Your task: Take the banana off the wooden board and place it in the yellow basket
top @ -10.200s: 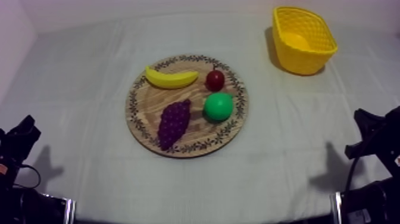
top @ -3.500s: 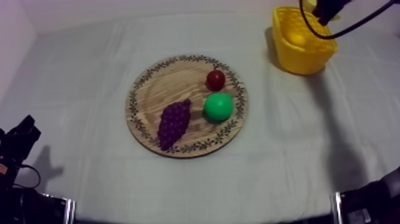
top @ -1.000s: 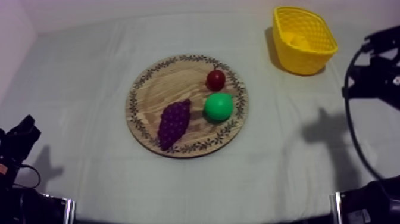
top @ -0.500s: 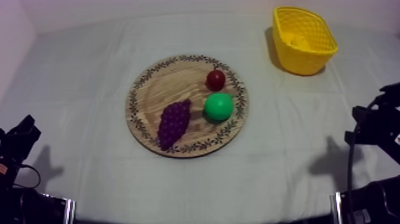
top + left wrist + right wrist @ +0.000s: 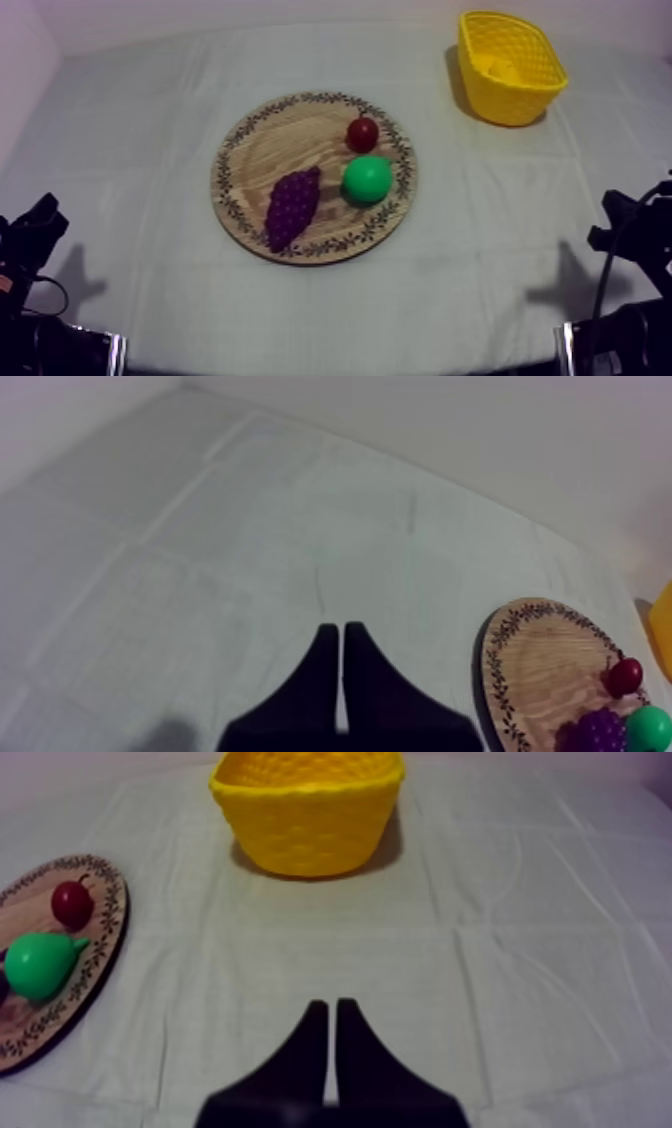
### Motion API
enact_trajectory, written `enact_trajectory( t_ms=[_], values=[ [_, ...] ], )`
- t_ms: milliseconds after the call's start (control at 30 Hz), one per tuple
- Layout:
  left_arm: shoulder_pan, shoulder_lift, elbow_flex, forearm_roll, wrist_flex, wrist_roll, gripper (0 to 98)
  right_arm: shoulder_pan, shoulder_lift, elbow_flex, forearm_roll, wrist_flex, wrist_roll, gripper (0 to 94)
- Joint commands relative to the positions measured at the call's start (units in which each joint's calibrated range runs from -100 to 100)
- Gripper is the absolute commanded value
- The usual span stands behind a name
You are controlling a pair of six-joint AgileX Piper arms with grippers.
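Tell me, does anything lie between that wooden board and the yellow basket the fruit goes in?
Nothing visible does. Bare cloth runs from the wooden board to the yellow basket. The right arm's jaws, shut, point at the basket across bare cloth too.

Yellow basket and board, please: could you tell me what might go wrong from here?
1. The inside of the yellow basket reads yellow on yellow, so a check of its contents from above could mislead.
2. The pear and small red fruit lie loose on the wooden board; a bump could roll them off.
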Motion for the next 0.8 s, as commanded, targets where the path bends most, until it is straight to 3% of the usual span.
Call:
enact_trajectory(
  t_ms=[0,133,267,433,767],
  values=[
    [0.0,0.0,0.0,-0.03,0.0,0.0,0.1,0.4,-0.2,-0.2,0.1,1.0,-0.7,0.5],
    [0.0,0.0,0.0,-0.03,0.0,0.0,0.1,0.7,-0.4,-0.1,0.3,0.9,-0.4,0.5],
    [0.0,0.0,0.0,-0.03,0.0,0.0,0.1,0.8,-0.4,1.1,0.3,-4.5,4.0,0.5],
    [0.0,0.0,0.0,-0.03,0.0,0.0,0.1,0.8,-0.4,1.5,0.3,-5.9,8.8,0.5],
    [0.0,0.0,0.0,-0.03,0.0,0.0,0.1,0.8,-0.4,1.6,0.3,-6.1,9.3,0.5]
  ],
)
